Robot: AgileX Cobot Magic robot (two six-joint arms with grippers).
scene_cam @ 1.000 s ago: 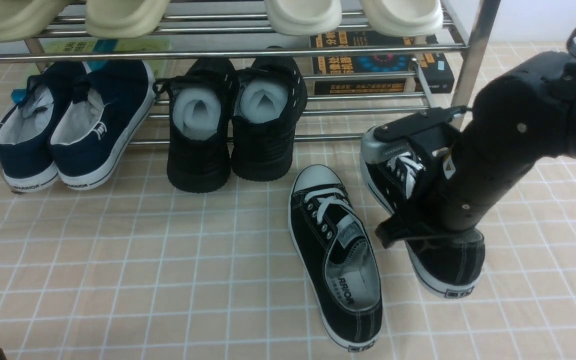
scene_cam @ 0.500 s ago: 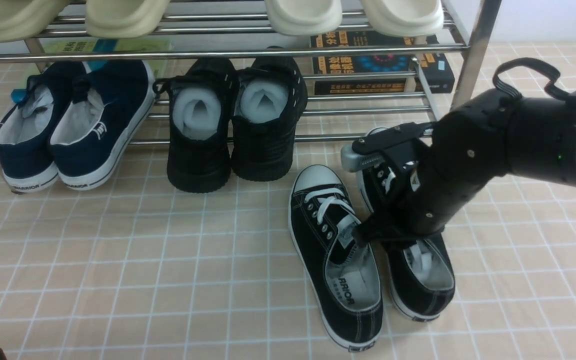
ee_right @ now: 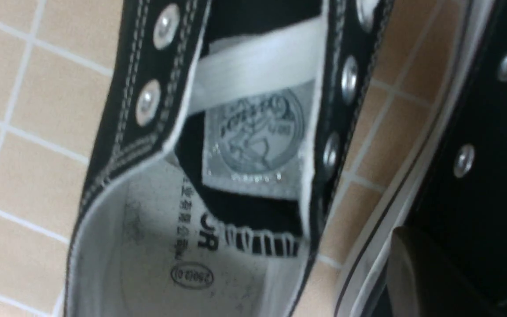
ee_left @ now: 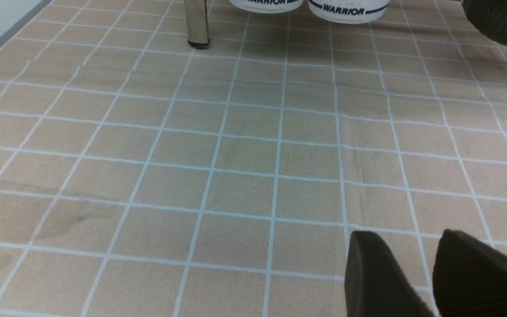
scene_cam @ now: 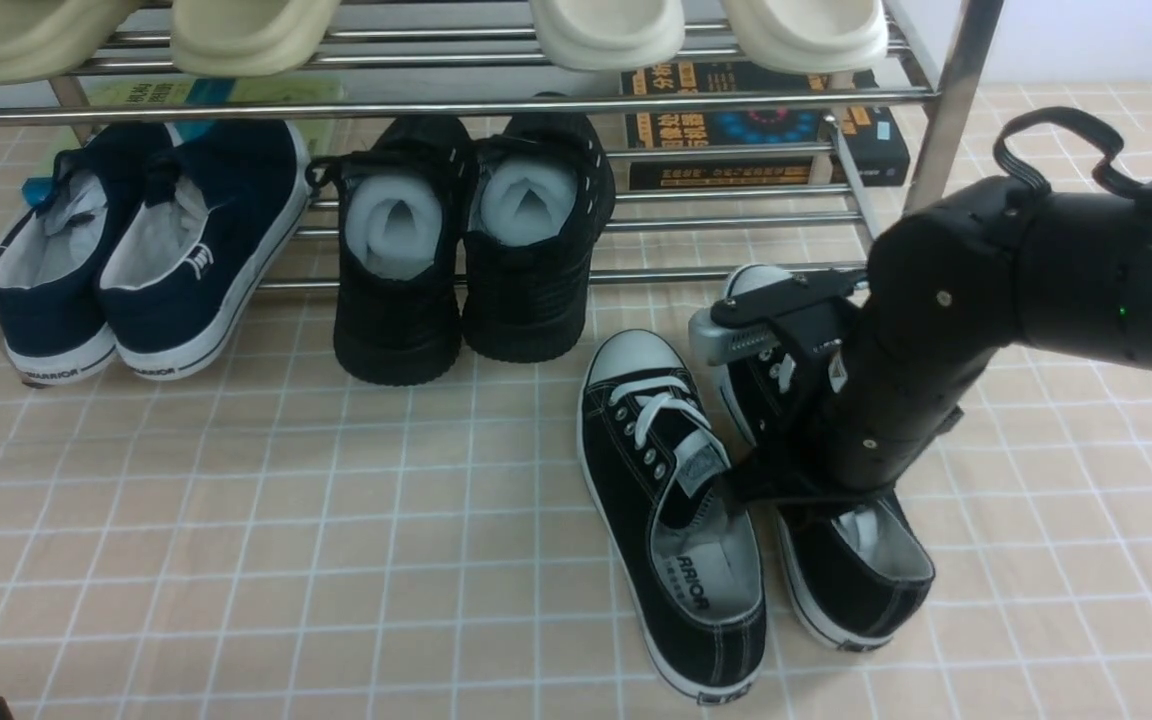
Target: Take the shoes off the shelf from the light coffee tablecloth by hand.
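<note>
Light coffee tablecloth (scene_cam: 236, 500), gridded with thin white lines, covers the whole worktop in front of you. On it lie the shoes (scene_cam: 671, 500), the black canvas pair with white laces and white toe caps. Both are off the shelf (scene_cam: 436, 105) and just in front of its right half, with toes towards the rack and heels towards you. They sit side by side, close together at the heels. The right-hand shoe (scene_cam: 861, 580) has its toe cap just short of the lowest front bar.

Your right pincer (scene_cam: 751, 485) hangs over that right-hand shoe, down at its inner side, in the narrow space between the two shoes. It is closed up tight. In the right wrist view one dark finger (ee_right: 434, 273) shows against the shoe's black canvas beside the striped sole. You cannot tell from here whether any canvas is nipped.

Your left pincer (ee_left: 407, 240) sits low over bare cloth well to the left. Its fingers are parted, with cloth showing between them and nothing in them.

On the lower tier of the rack rest an all-black pair (scene_cam: 476, 260) stuffed with white foam and a navy slip-on pair (scene_cam: 146, 250). Cream slippers (scene_cam: 606, 30) line the top tier, and books (scene_cam: 756, 130) lie behind the right end.
</note>
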